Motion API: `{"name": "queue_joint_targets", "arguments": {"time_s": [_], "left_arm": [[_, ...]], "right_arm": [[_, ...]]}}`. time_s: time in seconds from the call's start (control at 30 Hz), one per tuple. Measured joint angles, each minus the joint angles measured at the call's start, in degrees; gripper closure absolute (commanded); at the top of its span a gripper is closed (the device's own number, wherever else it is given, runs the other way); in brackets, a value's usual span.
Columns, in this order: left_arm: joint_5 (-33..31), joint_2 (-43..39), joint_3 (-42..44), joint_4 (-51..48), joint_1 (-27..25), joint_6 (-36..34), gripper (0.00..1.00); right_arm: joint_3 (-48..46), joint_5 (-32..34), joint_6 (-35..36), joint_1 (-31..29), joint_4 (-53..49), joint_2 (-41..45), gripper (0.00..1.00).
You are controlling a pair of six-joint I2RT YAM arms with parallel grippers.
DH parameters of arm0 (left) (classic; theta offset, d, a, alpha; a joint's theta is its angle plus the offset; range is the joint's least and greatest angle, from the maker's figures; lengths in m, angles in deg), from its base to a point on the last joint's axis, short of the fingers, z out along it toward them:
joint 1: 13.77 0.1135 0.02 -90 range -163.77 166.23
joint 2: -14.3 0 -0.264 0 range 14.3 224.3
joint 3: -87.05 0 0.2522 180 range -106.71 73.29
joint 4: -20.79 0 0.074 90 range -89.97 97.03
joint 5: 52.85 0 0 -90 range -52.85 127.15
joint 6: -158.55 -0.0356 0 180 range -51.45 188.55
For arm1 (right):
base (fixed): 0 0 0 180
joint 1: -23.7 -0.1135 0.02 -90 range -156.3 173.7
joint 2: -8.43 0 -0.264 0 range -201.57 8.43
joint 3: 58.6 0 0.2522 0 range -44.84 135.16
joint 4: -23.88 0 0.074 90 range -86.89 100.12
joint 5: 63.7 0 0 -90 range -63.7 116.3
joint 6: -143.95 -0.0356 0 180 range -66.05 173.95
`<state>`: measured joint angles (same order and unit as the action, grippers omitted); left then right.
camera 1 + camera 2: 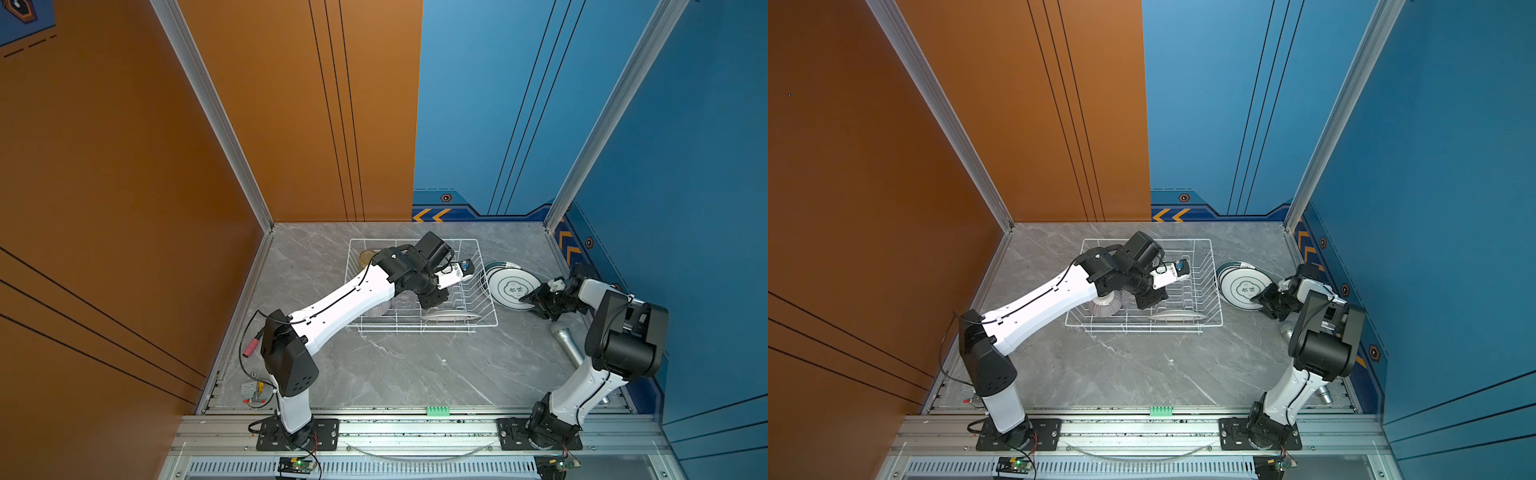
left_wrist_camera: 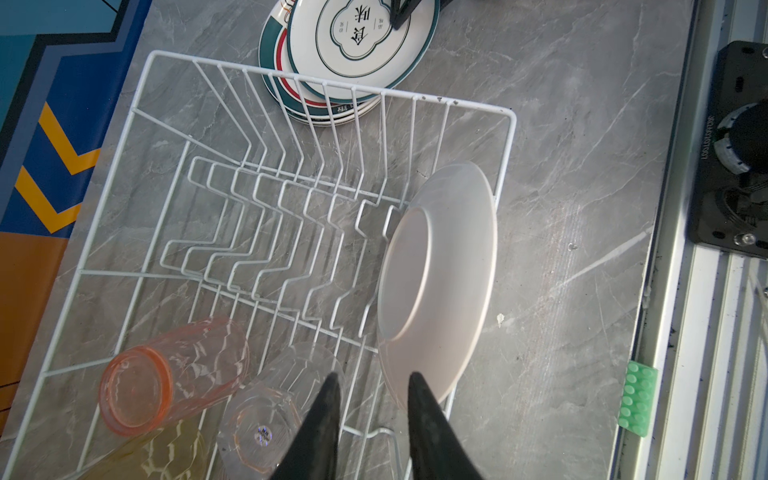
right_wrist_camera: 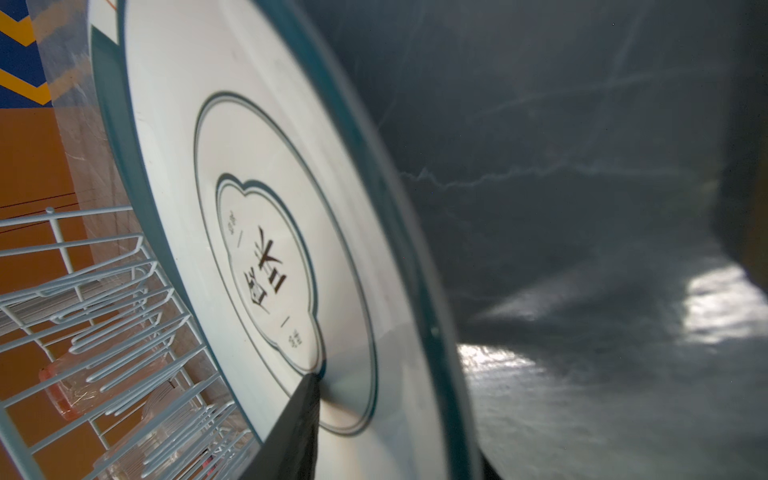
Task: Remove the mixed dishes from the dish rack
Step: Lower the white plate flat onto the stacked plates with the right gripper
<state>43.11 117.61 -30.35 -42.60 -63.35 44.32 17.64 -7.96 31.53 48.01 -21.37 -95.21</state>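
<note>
The white wire dish rack (image 1: 374, 240) (image 1: 1187, 240) (image 2: 291, 77) stands at the back middle of the table. One white plate (image 1: 451, 316) (image 2: 440, 282) stands on edge in it near the front. Pink (image 2: 166, 374), clear (image 2: 270, 415) and yellow (image 2: 158, 457) tumblers lie in it, and the ribbed bowl (image 1: 1106, 305) shows under my left arm. My left gripper (image 2: 374, 376) (image 1: 434, 299) hangs open over the rack beside that plate, holding nothing. Right of the rack lies a stack of plates (image 1: 509, 286) (image 1: 1237, 286). My right gripper (image 1: 530, 297) straddles the top plate's (image 3: 270, 208) rim: one finger (image 3: 303, 399) rests over its face, the other is hidden beneath.
A silver microphone (image 1: 565, 340) lies on the table under my right arm. A small green block (image 1: 437, 411) (image 2: 638, 399) sits on the front rail. Orange and blue walls close in the left, back and right sides.
</note>
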Motion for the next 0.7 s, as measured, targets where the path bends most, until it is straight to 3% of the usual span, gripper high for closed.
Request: {"name": "queue_joint_targets", "arguments": {"time_s": [0.17,0.7], "left_arm": [[-0.44,0.11,0.0,-0.22,0.0,0.0,0.7],[-1.81,0.13,0.0,-1.11,0.0,-0.04,0.7]], "right_arm": [[0.81,1.64,0.37,-0.9,-0.74,-1.01,0.45],[7.39,12.09,0.57,-5.77,-4.59,-2.95,0.37]]}}
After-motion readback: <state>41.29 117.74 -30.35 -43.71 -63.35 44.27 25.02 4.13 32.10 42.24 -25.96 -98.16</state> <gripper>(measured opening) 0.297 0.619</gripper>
